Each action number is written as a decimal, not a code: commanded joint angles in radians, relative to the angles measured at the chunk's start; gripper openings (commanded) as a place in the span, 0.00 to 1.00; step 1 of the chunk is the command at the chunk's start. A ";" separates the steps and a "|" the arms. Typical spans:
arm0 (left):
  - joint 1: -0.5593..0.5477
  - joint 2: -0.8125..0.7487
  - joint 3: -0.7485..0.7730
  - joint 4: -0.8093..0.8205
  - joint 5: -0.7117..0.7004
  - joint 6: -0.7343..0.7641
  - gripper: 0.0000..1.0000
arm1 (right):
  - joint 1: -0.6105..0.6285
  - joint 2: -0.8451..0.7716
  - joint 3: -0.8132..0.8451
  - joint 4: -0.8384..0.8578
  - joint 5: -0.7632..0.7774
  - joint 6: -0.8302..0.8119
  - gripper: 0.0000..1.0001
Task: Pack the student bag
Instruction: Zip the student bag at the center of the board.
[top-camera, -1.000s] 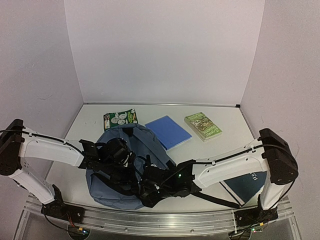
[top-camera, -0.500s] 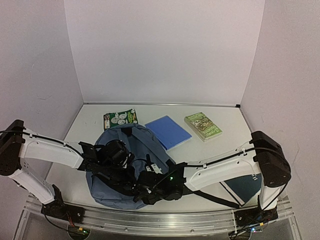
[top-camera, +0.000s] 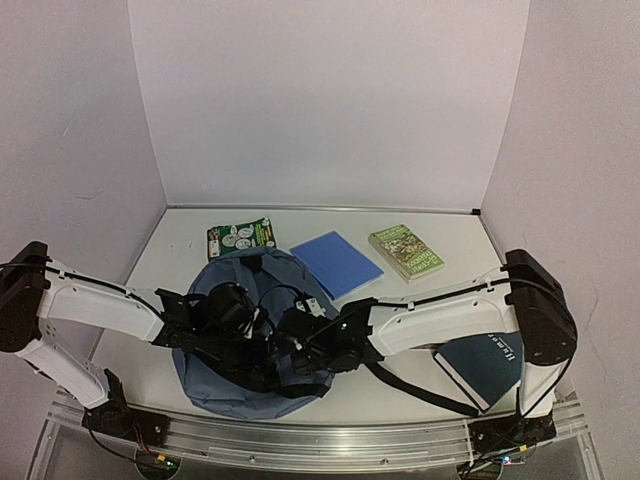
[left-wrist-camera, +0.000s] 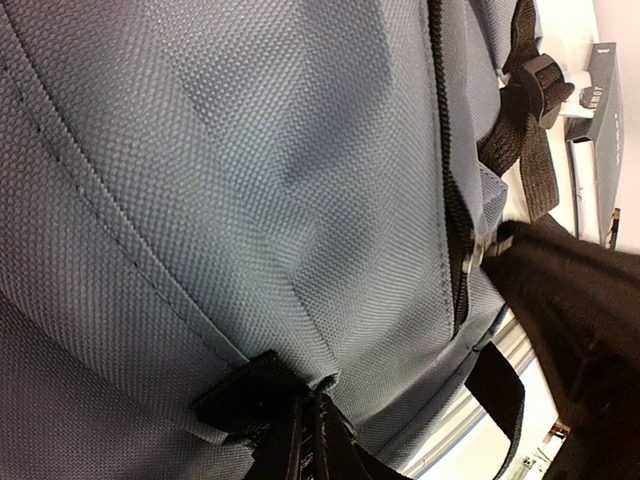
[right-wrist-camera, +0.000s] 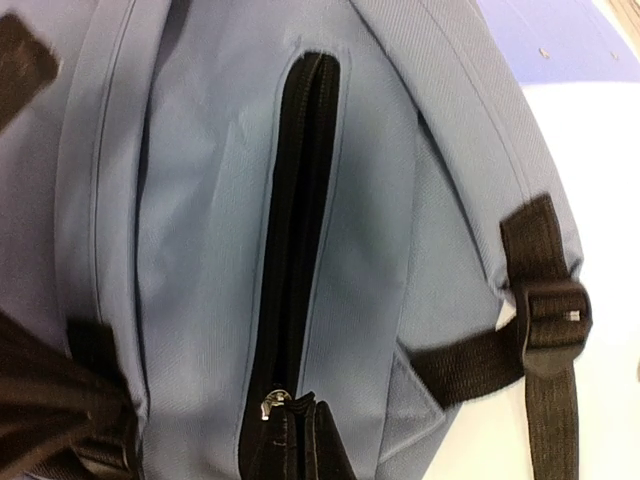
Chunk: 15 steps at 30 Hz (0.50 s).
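The student bag (top-camera: 220, 385) is a slate-blue backpack lying flat at the near middle of the table. My left gripper (top-camera: 246, 320) rests on its upper face. In the left wrist view it (left-wrist-camera: 312, 420) is shut, pinching a small fold of the bag's fabric (left-wrist-camera: 250, 150) beside a black tab (left-wrist-camera: 235, 395). My right gripper (top-camera: 286, 360) sits just right of the left one. It (right-wrist-camera: 300, 428) is shut at the near end of the black front zip (right-wrist-camera: 300, 200), with the metal zip pull (right-wrist-camera: 268, 405) at its fingertips. The zip seam looks slightly parted.
A green picture book (top-camera: 240, 238), a flat blue notebook (top-camera: 337, 263) and a second green book (top-camera: 406, 251) lie behind the bag. A dark blue book (top-camera: 485, 365) lies at the near right. Black straps (right-wrist-camera: 545, 330) trail off the bag toward the right.
My right gripper has shut and moved up across the bag to the zip. The right forearm lifted off the dark blue book, showing more of it. The left gripper stayed put.
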 joint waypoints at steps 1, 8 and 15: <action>-0.006 -0.001 -0.032 -0.064 0.025 0.012 0.05 | -0.052 0.000 -0.019 0.107 0.013 -0.045 0.00; -0.006 0.003 -0.034 -0.053 0.037 0.028 0.06 | -0.098 0.010 -0.015 0.186 0.035 -0.079 0.00; -0.006 0.006 -0.034 -0.061 0.039 0.028 0.05 | -0.170 0.035 0.054 0.246 0.072 -0.140 0.00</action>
